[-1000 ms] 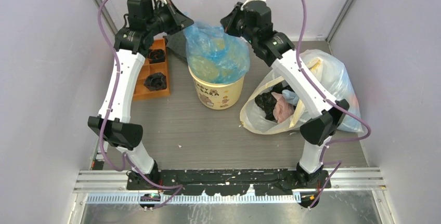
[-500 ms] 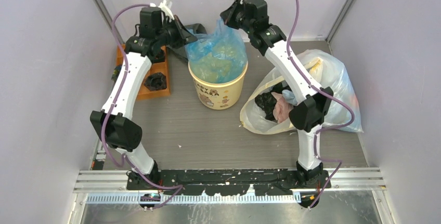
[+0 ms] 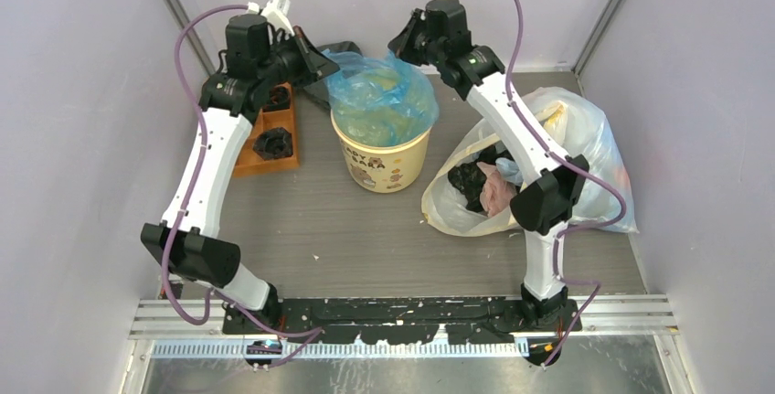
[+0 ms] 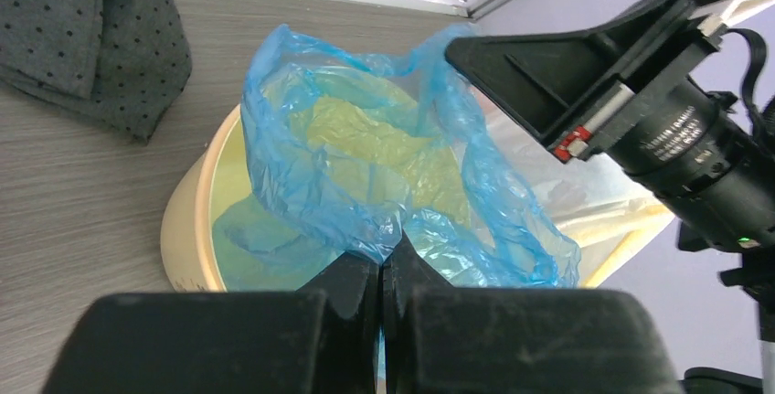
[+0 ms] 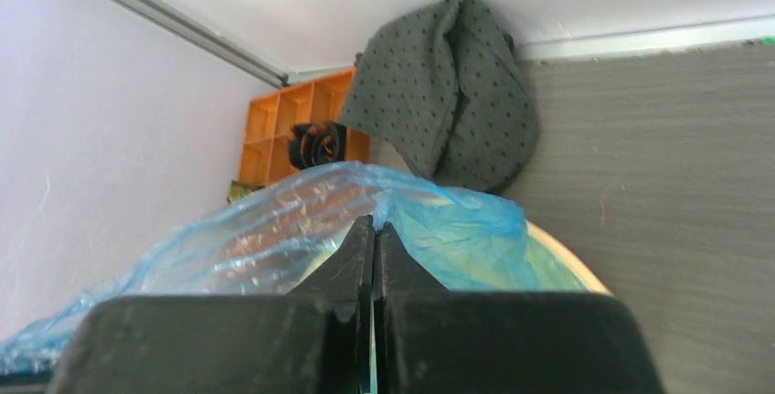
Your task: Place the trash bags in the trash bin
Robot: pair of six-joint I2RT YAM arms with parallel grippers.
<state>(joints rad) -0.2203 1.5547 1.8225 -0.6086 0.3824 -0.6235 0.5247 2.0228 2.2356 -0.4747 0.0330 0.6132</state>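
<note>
The light-blue trash bag [image 3: 379, 92] hangs with its lower part inside the cream-yellow trash bin [image 3: 381, 158] and its mouth spread above the rim. My left gripper [image 3: 329, 63] is shut on the bag's left edge, and my right gripper [image 3: 398, 48] is shut on its far right edge. In the left wrist view the bag [image 4: 366, 175] is pinched at the fingertips [image 4: 382, 261] above the bin [image 4: 187, 220]. In the right wrist view the bag [image 5: 274, 220] is pinched at the gripper [image 5: 375, 222], with the bin's rim [image 5: 567, 261] showing beyond.
An orange compartment tray [image 3: 265, 129] with black parts stands left of the bin. A grey dotted cloth [image 5: 448, 92] lies behind the bin. A large whitish-clear sack [image 3: 539, 165] with dark contents lies to the right, under the right arm.
Both grippers keep their hold on the bag. Over the last half second the left gripper moved down and left, and the bag's mouth spread wider over the bin.
</note>
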